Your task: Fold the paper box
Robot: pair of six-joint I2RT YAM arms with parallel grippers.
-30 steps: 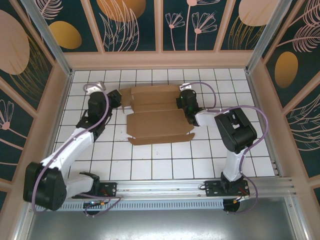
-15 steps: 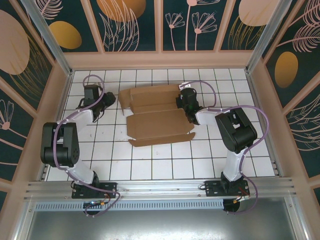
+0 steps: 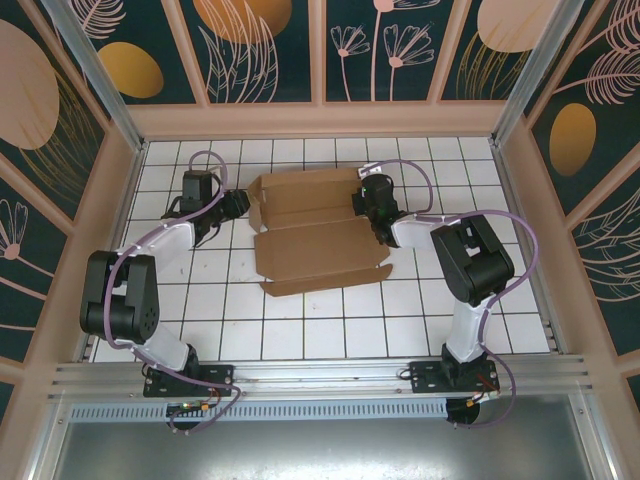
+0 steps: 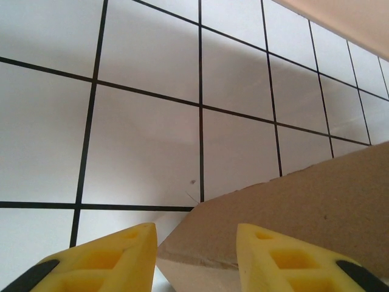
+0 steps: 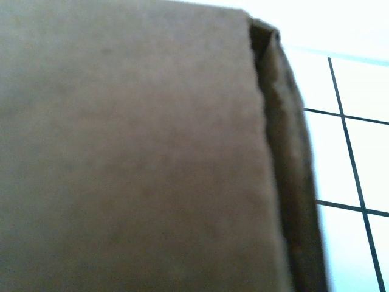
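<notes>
Left gripper (image 3: 237,203): partly open, holding nothing. The left flap's corner sits between its yellow fingers (image 4: 115,255), untouched. Risk: if you close here you catch only the tip and crease it, or drag the paper box (image 3: 315,235), which lies half-folded mid-table, toward the far side. Right gripper (image 3: 370,207): closed down on the box's right end, seemingly pinching it, and a leftward pull could slip it free. Versus half a second ago, the left gripper stands closer to the flap and the box barely differs.

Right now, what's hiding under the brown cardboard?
The paper box lies on the white gridded table, tiles showing around it. Anything beneath the cardboard is covered, so I can't tell.
</notes>
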